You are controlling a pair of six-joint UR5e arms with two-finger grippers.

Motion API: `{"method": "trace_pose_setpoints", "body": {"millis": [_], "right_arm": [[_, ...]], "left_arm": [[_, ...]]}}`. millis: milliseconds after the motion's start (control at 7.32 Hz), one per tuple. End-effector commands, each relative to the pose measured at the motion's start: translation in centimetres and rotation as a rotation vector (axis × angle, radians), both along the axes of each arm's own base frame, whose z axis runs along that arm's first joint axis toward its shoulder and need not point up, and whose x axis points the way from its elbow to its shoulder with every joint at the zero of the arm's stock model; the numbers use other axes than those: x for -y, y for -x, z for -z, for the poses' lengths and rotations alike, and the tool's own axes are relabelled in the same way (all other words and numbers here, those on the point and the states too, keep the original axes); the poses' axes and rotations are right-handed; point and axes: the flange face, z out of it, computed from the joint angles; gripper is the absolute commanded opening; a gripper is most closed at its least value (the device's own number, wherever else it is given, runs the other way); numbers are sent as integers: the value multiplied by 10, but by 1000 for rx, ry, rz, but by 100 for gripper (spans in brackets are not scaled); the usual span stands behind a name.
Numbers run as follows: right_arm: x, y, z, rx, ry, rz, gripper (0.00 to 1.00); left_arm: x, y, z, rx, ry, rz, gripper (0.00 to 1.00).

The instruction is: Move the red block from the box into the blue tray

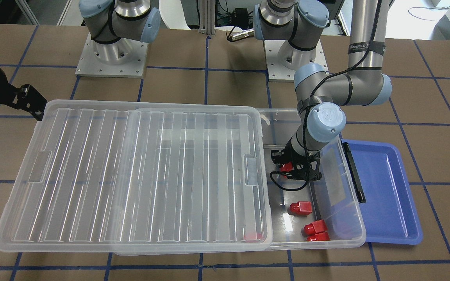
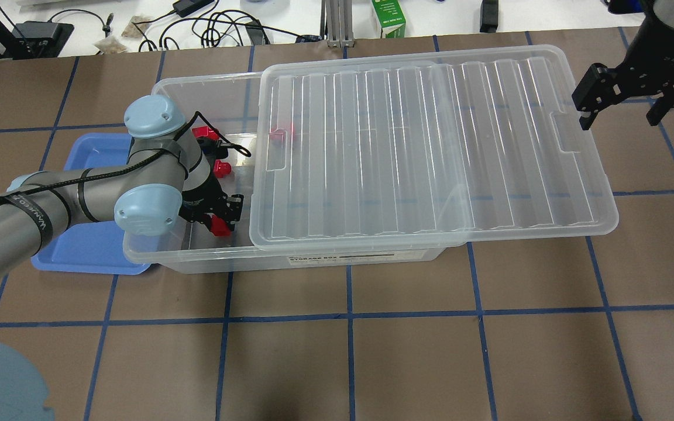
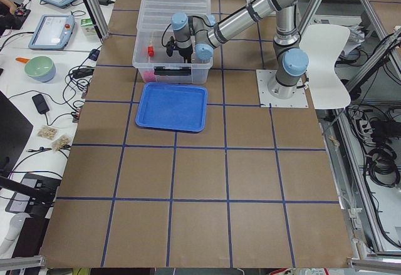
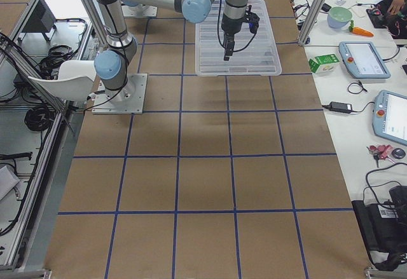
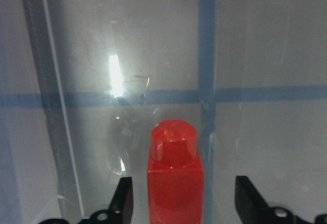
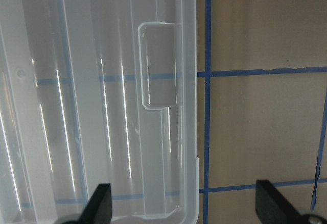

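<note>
The clear box [image 2: 313, 257] lies across the table with its ribbed lid [image 2: 430, 152] slid toward my right side, so its left end is uncovered. My left gripper [image 2: 220, 219] is down inside that end. In the left wrist view it [image 5: 184, 185] is open, with a red block [image 5: 175, 173] between the fingers and a gap on each side. That block [image 1: 286, 167] is partly hidden by the gripper from outside. The blue tray [image 1: 385, 195] sits beside the box's latch end. My right gripper [image 2: 621, 102] is open and empty, above the lid's far end.
Two more red blocks [image 1: 300, 207] [image 1: 315, 226] [image 1: 318, 236] lie in the open end of the box. Another [image 1: 253, 236] shows through the lid. The black latch bar [image 1: 354, 171] faces the tray. Cables and a green carton [image 2: 392, 17] lie beyond the table's edge.
</note>
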Motion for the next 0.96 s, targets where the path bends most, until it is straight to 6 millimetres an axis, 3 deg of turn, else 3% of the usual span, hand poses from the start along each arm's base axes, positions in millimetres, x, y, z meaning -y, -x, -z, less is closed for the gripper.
{"method": "trace_pose_setpoints", "body": {"millis": [0,273,410,683,820], "right_arm": [[1,1,1,-1,2,-3,100],[0,1,7,3,-5,-6,100],[0,1,7,3,-3,1,100],[10,6,17,-4,-1,-7,100],[16,21,20,-16,17,17,100]], "left_arm": [[4,0,-15,4,31,-3,5],[4,1,-38,9,47,0,5],[4,2,-62,8,48,2,5],[16,1,-132,4,27,0,5],[21,1,-165,8,7,1,5]]}}
